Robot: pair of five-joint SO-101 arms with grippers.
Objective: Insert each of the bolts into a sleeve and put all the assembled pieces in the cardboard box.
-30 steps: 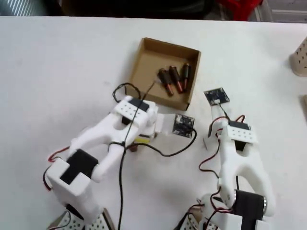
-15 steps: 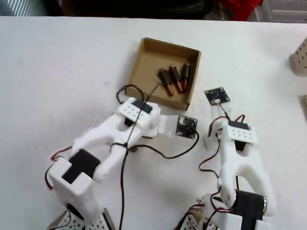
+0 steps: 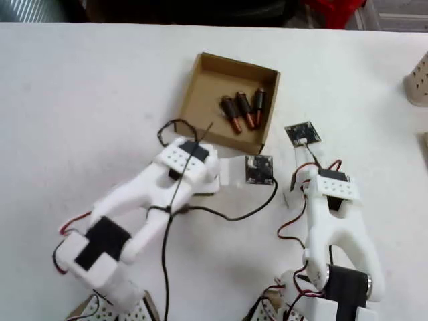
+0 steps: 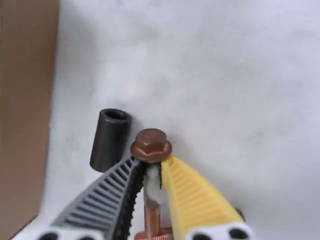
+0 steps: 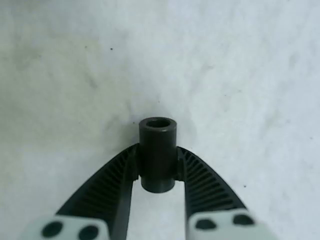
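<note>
Copper hex-head bolt [image 4: 151, 145] sits clamped in our left end effector [image 4: 151, 169], which has shifted nearer the brown cardboard box [image 3: 204, 90]; our right end effector [image 5: 157, 156] grips a black cylindrical sleeve [image 5: 157, 134], so insertion looks next.

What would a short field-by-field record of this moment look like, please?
left tool: shut on a copper bolt
right tool: shut on the black held sleeve
loose sleeve: on the table, close beside the bolt
cardboard box: holds three assembled pieces
left to do: bolt not yet in a sleeve
</note>
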